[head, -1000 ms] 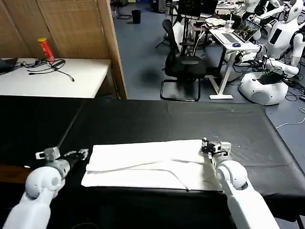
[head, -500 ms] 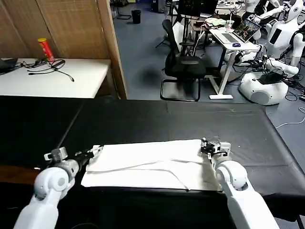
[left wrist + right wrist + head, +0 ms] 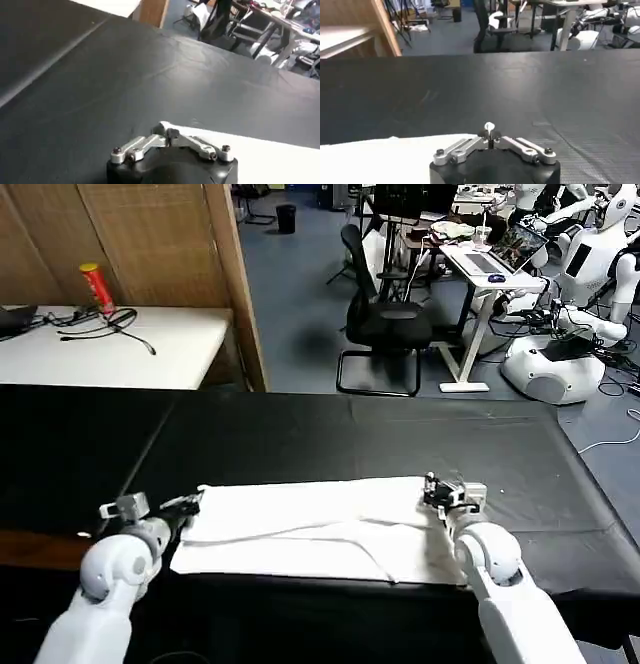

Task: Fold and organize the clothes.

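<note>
White cotton T-shirt: folded into a long band, flat on black-covered desk, near front edge | Left gripper: at band's 9 o'clock end, jaws pinched onto its far corner | Right gripper: at band's 2 o'clock corner, jaws clamped on fabric.

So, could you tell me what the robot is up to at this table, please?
It is folding a white T-shirt that lies in a long folded band on the black table. The left pincer is shut on the shirt's far left corner, and the right pincer is shut on a bit of cloth at the far right corner, both low at the table.
</note>
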